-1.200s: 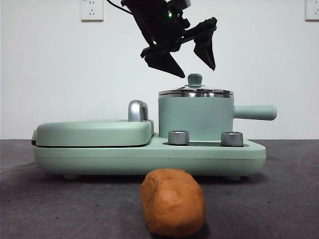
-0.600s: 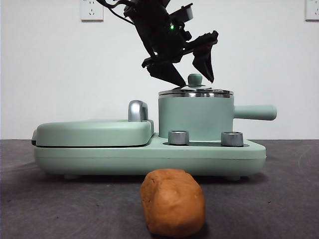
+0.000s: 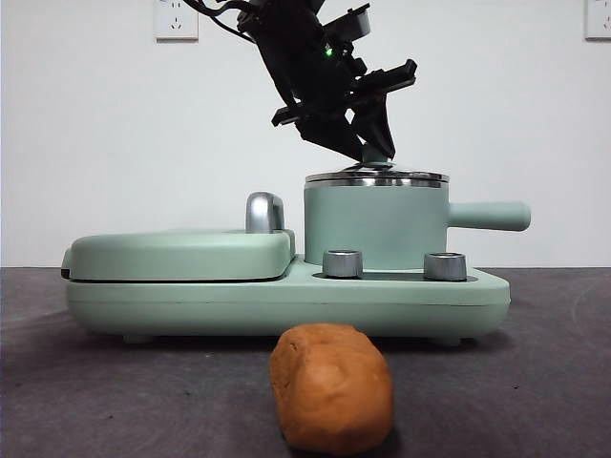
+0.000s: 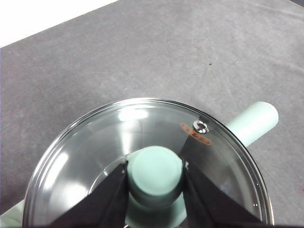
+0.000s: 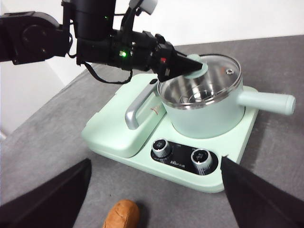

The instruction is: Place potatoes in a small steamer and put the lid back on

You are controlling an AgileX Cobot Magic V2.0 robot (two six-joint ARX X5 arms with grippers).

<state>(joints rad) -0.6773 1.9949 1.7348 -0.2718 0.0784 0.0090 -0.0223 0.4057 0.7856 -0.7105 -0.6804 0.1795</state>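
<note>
**A:** Here's the left tool [image 3: 374, 143], reaching in from above in the front view, and it's clamped right on the mint green knob [image 4: 156, 172] of the lid [image 4: 142, 142]. From the left wrist camera both black jaws press against the knob, one on each side, no gap showing.

**B:** And the lid itself?

**A:** Sitting flat on the small steamer [image 3: 375, 224], steel rim on steel rim, level as far as the front view shows. The glass is clear; from the right wrist camera you can see the shiny inside of the pot through the lid [image 5: 209, 71].

**B:** Where's the steamer?

**A:** On the right half of the mint green cooker base [image 3: 286, 301], straight handle [image 3: 489, 216] pointing off to the right in the front view. Two steel dials [image 3: 343, 263] sit on the base just in front of it. To its left, the flat griddle cover [image 3: 177, 254] is closed, chrome handle [image 3: 264, 212] up beside the pot.

**B:** The potato?

**A:** The potato [image 3: 330, 386] lies on the dark table [image 3: 95, 401], in front of the base and apart from it, nothing touching it.

**B:** Right tool?

**A:** The right tool [image 5: 154, 190] hangs back over the table, jaws spread wide and holding nothing, with the potato [image 5: 121, 214] between them in its own camera.
</note>
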